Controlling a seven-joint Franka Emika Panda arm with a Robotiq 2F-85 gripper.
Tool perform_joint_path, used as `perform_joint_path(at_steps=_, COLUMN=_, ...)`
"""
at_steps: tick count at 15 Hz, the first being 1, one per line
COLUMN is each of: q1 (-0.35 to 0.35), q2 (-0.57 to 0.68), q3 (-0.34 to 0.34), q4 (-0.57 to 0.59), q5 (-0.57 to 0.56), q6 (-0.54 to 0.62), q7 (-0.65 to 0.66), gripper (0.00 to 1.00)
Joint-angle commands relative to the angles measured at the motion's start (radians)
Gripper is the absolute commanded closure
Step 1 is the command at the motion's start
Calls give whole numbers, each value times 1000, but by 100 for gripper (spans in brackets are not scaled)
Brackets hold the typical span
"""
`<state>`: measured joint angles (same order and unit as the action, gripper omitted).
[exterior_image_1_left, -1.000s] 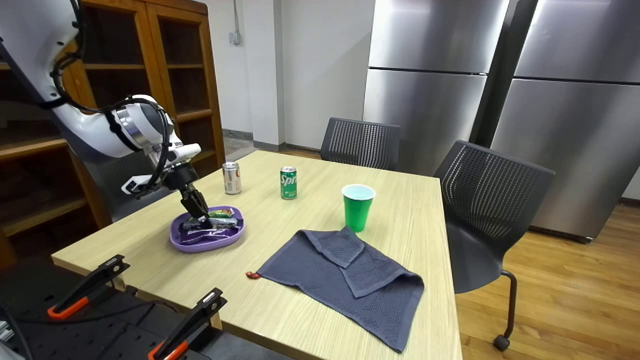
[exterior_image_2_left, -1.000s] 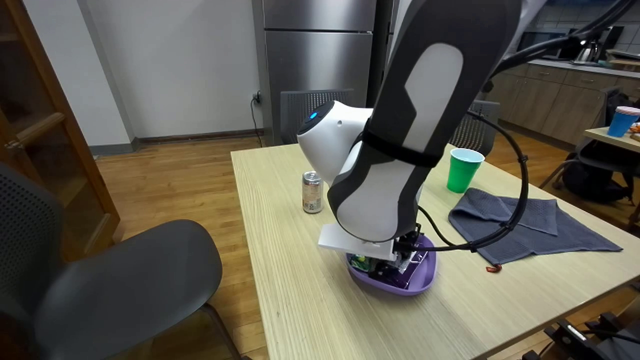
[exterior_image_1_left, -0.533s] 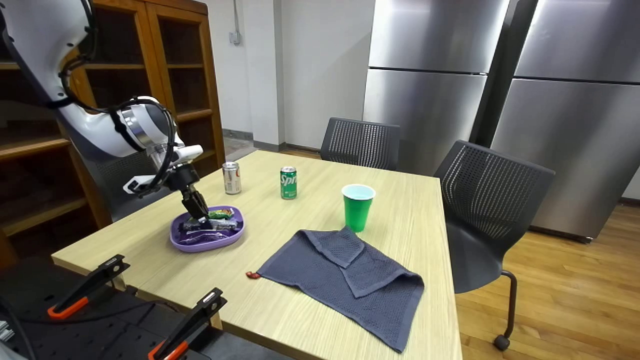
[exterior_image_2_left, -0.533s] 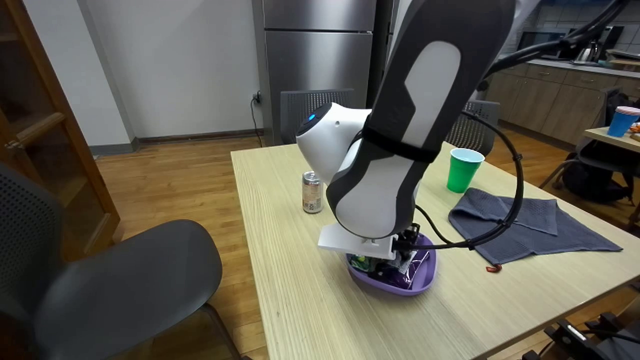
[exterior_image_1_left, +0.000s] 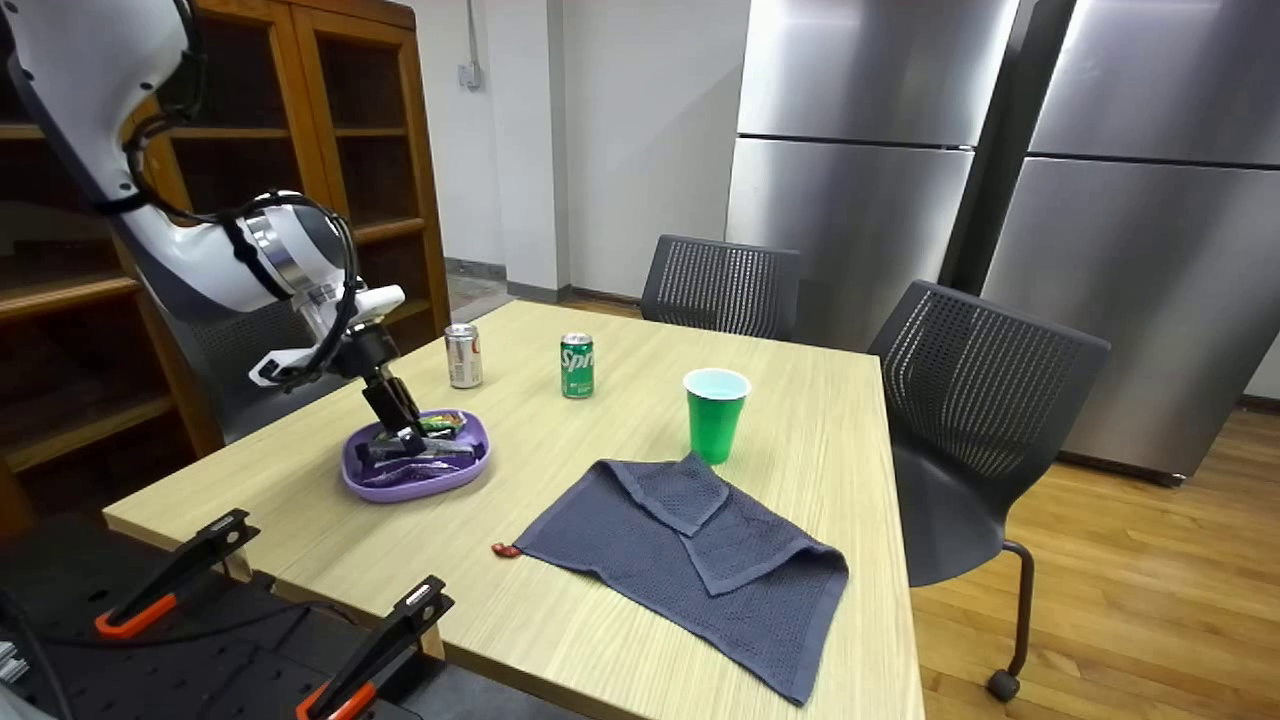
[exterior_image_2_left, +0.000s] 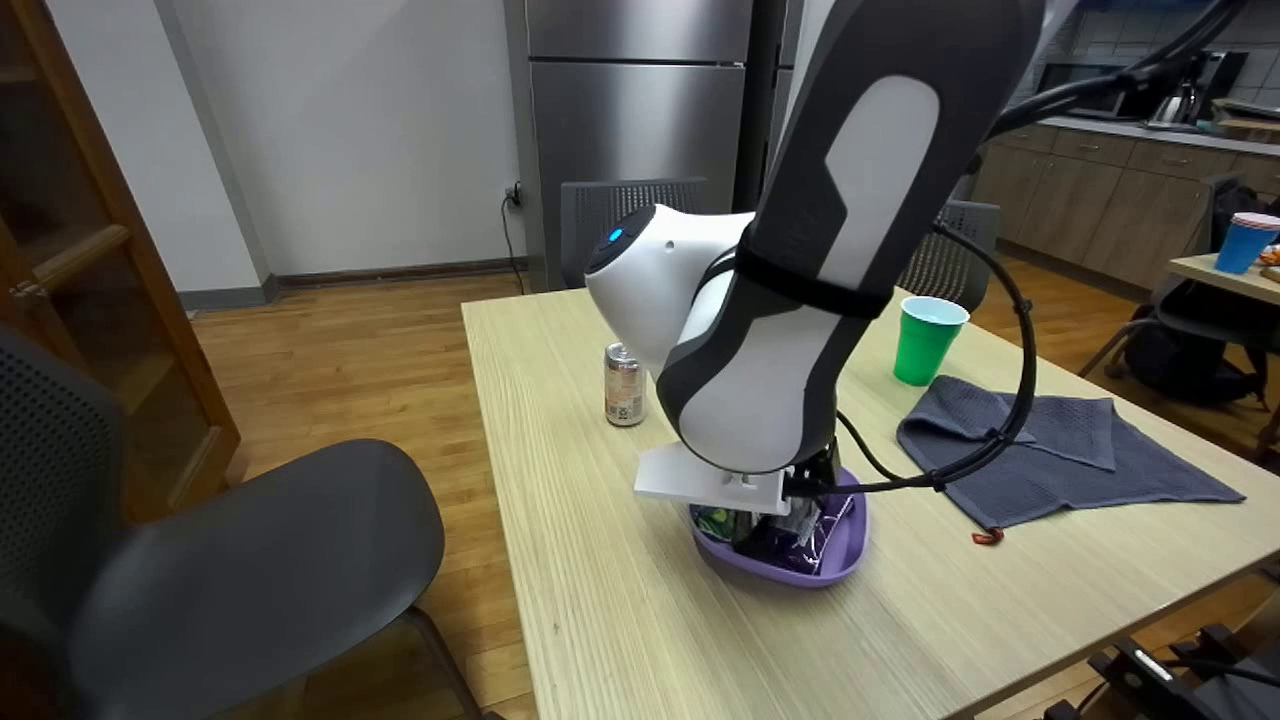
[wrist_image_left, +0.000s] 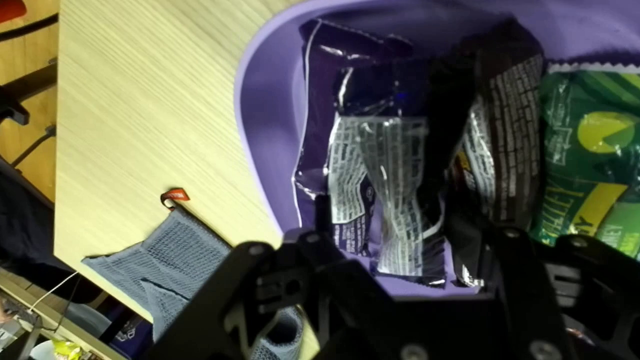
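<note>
"First entry?"

"One packet with a pale printed panel (wrist_image_left: 397, 155), in a purple tray (wrist_image_left: 270, 105) at the left of the table (exterior_image_1_left: 620, 470)."

"And the gripper (exterior_image_1_left: 416, 438)?"

"One, tilted down into the tray. Fingers spread, one to each side of that packet. Whether either touches the wrapper, I can't tell."

"Remaining contents?"

"Counting from the edge with two clamps (exterior_image_1_left: 388, 637): near side, glossy purple packet (wrist_image_left: 320, 115). Far side, dark brown packet (wrist_image_left: 515, 135); beyond it, green packet (wrist_image_left: 570, 135) with yellow markings."

"Elsewhere on the table?"

"Far of the tray, silver can (exterior_image_1_left: 464, 357), upright. To its right, green can (exterior_image_1_left: 577, 370), upright, lettering partly turned away. Farther right, green cup (exterior_image_1_left: 715, 425), upright, pale inside. Near right, dark blue-grey towel (exterior_image_1_left: 690, 580), laid out with folded-over corners; small red tag (exterior_image_1_left: 507, 550) at its left corner."

"Surroundings?"

"Dark chair (exterior_image_1_left: 985, 390) at the right side, mesh-backed chair (exterior_image_1_left: 720, 288) at the far side. Behind them, two steel refrigerators (exterior_image_1_left: 850, 220). Far left, wooden cabinet (exterior_image_1_left: 312, 110) with paned doors. White arm (exterior_image_1_left: 190, 260) at the left, black cable strapped along it."
</note>
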<state>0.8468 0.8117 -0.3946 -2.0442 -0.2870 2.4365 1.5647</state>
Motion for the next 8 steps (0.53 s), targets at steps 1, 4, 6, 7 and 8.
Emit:
perform_joint_path(at_steps=1, q1=-24, q2=-43, q3=23, q4=-11, q5=-60, q6=-18, q7=48, gripper=6)
perform_joint_path(at_steps=4, q1=-28, q2=-51, q3=23, q4=-14, q5=-80, q6=-19, q7=66, gripper=0)
perform_joint_path(at_steps=6, q1=-30, q2=-55, q3=23, q4=-16, q5=-89, q6=-20, q7=76, gripper=0)
perform_joint_path(at_steps=7, q1=-31, q2=-59, q3=23, q4=-18, q5=-93, q6=-19, q7=80, gripper=0)
perform_joint_path(at_steps=8, q1=-32, q2=-62, q3=22, q4=-20, q5=-99, q6=-19, q7=85, gripper=0)
